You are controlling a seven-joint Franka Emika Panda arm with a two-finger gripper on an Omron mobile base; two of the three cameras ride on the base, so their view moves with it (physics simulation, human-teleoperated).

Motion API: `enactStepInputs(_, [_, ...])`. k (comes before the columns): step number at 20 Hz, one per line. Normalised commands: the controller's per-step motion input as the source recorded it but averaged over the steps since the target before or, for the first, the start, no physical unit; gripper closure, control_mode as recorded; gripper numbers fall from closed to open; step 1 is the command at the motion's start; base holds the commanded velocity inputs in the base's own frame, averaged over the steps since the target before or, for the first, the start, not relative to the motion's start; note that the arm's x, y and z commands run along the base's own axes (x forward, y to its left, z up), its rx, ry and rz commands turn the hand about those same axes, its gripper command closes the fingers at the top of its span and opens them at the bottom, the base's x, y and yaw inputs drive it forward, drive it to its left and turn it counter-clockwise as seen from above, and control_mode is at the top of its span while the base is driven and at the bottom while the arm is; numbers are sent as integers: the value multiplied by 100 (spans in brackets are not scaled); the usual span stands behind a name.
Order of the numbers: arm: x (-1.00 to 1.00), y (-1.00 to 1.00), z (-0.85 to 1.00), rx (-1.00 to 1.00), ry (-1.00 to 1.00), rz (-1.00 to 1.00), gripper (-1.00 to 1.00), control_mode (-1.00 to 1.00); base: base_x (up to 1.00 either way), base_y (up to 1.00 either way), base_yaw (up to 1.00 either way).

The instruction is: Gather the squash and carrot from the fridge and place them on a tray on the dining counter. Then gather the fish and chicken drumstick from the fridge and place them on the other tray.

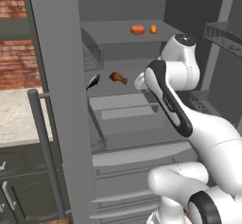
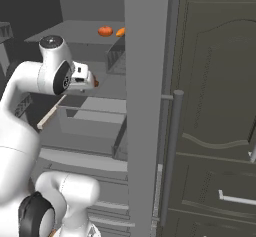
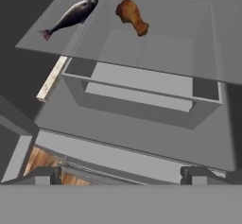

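Grey fridge shelf [image 3: 160,57], sleek fish [image 3: 71,16], perhaps glossy

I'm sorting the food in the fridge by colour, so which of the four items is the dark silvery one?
The fish, lying on the middle shelf left of the brown chicken drumstick. The two items on the shelf above, the squash and carrot, are both orange.

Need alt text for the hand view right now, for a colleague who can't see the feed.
A dark fish and a brown chicken drumstick lie apart on a grey fridge shelf, fish to the left. Below it sits a drawer; the open gripper hangs in front.
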Motion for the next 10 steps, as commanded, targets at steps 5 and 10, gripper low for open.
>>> enactStepInputs(5, [30, 0, -1, -1, -9, 0, -100, -100, 0, 0, 0])
enactStepInputs(10, [11, 0, -1, 0, -3, 0, -100, -100, 0, 0, 0])
